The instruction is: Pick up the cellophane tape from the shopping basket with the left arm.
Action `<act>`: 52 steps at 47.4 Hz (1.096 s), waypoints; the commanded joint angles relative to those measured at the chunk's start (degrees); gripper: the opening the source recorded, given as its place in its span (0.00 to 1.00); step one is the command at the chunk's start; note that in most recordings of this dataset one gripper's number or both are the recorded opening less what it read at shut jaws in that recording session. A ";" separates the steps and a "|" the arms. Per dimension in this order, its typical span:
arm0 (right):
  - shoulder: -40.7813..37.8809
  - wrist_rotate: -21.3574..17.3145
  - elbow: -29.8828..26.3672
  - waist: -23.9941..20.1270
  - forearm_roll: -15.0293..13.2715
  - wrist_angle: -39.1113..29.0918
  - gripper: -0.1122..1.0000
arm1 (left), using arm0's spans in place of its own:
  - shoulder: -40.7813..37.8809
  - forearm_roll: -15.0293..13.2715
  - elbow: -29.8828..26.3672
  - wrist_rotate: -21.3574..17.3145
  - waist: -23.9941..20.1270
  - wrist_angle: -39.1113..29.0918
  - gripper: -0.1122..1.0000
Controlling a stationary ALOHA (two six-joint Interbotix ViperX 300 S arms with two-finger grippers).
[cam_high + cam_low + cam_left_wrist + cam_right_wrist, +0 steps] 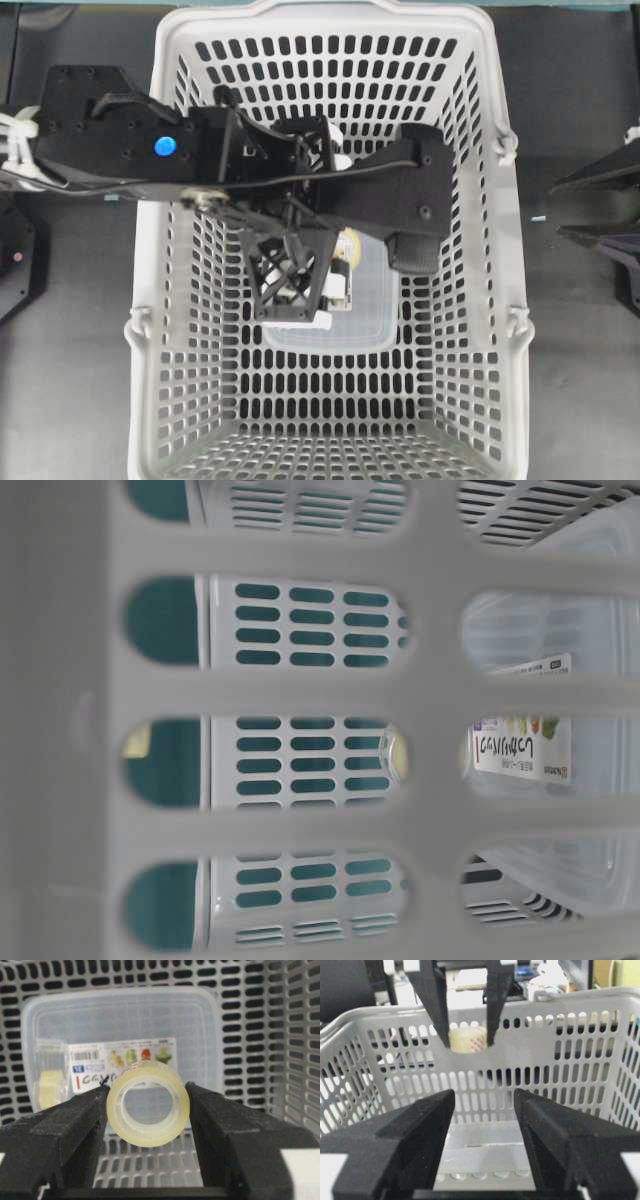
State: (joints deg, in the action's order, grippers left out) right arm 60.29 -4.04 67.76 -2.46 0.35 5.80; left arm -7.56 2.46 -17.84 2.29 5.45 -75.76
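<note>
My left fingers (148,1110) clamp the small round pale yellowish roll of cellophane tape (148,1103) from both sides, its hollow core facing my wrist camera. In the right wrist view the roll (467,1040) hangs up near the rim height of the large light grey perforated plastic shopping basket (560,1065), clear of the floor. Below it lies a clear rectangular plastic box with a printed label (120,1025). My right fingers (484,1125) stand parted, holding nothing, outside the basket.
</note>
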 commanded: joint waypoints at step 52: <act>-0.35 0.00 -0.09 -0.09 0.18 0.35 0.54 | 0.18 0.09 -0.35 0.00 0.09 0.00 0.55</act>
State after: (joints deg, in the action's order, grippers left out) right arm 60.29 -4.04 68.12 -2.46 0.35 5.80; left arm -8.17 2.37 -17.67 2.37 5.45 -76.03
